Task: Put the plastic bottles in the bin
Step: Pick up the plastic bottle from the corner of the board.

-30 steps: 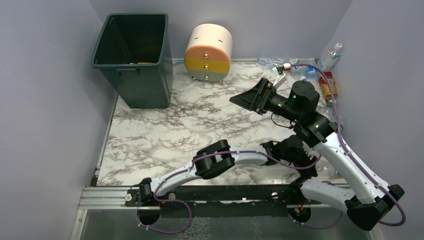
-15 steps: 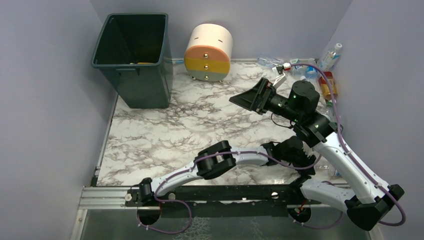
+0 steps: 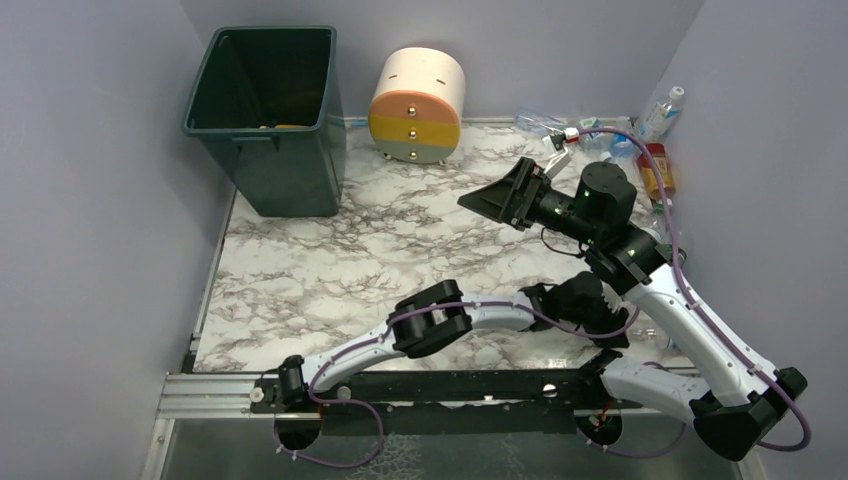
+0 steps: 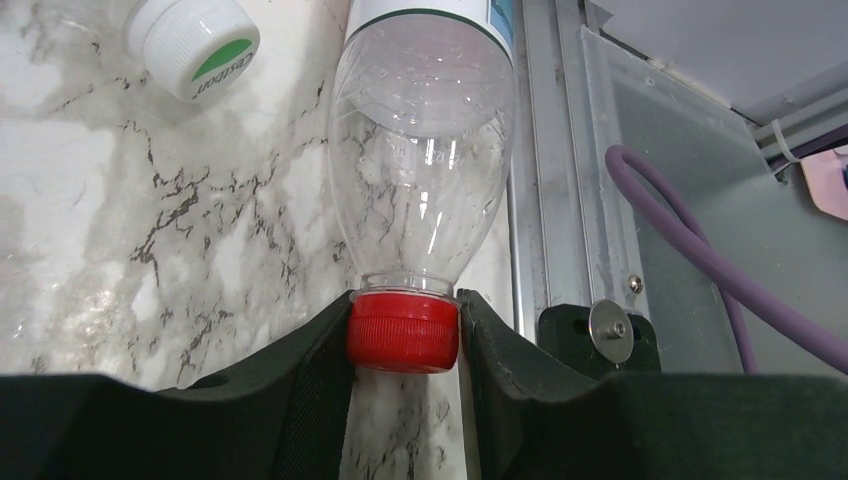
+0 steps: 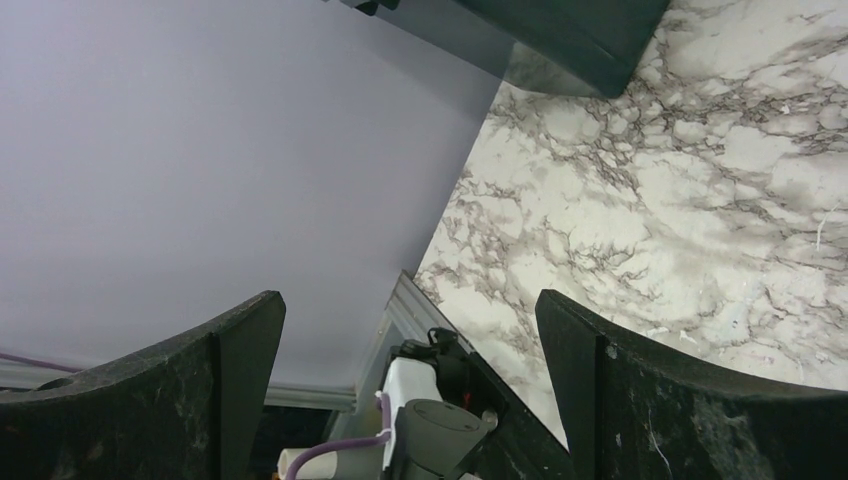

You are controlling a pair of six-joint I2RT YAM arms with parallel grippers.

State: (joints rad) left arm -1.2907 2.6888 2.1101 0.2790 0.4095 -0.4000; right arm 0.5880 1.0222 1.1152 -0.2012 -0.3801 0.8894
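Left gripper [image 4: 403,345] is clamped on the red cap [image 4: 403,333] of 1 clear plastic bottle [image 4: 425,150], which lies flat on the marble table [image 4: 120,250] just beside the metal rail [image 4: 545,150] at its edge. A white cap [image 4: 195,42] of a 2nd bottle lies near. Right gripper [image 5: 405,320] hangs raised over the table, jaws spread wide with nothing between them. I see the bin [image 3: 290,170] in the far-left corner, well apart from both grippers. More bottles [image 3: 655,170] are along the right wall.
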